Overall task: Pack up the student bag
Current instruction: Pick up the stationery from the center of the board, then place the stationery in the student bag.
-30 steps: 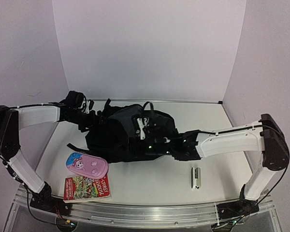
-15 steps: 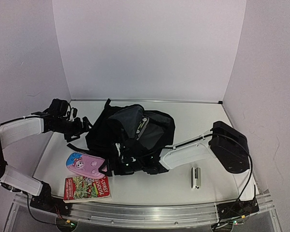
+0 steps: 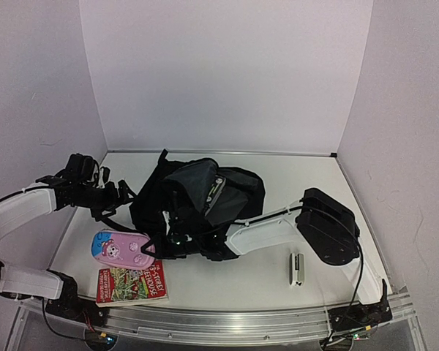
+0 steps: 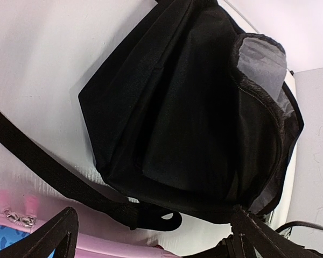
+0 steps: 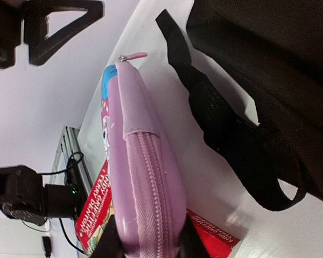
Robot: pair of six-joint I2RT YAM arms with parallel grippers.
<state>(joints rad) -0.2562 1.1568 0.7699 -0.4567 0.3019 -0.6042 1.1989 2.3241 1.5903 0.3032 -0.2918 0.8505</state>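
Right gripper (image 5: 145, 248) is clamped on the case (image 5: 142, 177), near the surface's (image 3: 307, 183) left edge. Left gripper (image 3: 115, 196) is held wide open, empty, beside the bag (image 3: 238, 191).

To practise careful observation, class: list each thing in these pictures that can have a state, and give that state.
Bag: open, grey lining showing, lying on the table.
Pencil case: zipped shut, gripped at one end.
Book: closed, lying flat.
Stapler: lying flat, untouched.
Left gripper: open, holding nothing.
Right gripper: shut on the pencil case.
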